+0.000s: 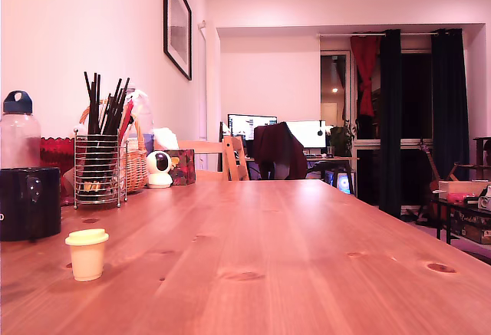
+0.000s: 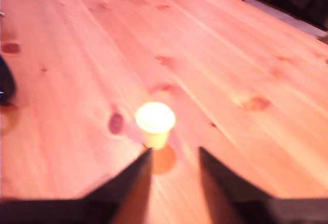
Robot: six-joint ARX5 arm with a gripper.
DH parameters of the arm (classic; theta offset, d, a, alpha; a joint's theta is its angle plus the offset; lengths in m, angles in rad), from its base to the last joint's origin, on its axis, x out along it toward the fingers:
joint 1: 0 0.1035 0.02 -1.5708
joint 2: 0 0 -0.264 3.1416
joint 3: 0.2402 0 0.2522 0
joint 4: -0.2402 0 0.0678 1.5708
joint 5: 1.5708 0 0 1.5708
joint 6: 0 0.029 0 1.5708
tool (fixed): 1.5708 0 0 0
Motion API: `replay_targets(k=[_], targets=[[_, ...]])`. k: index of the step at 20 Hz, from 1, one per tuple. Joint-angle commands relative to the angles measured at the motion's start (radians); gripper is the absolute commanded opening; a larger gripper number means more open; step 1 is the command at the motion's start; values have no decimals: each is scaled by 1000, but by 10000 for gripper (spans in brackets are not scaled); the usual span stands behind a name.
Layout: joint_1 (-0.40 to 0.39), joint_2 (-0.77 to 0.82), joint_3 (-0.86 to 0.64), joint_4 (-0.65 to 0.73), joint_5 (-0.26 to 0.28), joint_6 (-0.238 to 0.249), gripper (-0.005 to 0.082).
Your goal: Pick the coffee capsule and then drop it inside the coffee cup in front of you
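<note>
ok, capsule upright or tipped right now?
Upright. The coffee capsule stands on its narrow base on the table, wide lid facing up, beside the coffee cup. The open tool hasn't touched it.

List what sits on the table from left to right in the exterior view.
Black mug → yellow capsule → wire holder of sticks → wicker basket → small white camera → tissue box.
</note>
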Motion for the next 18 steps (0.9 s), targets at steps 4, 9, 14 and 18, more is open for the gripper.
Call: replay_targets(k=[4,9,14,18], targets=[[-2,85,-29,105,-17,22,533],[-3,140,-29,163,-27,28,533],[-3,215,-29,225,-26,24,537],[-3,342,-29,327,-27,21,629]])
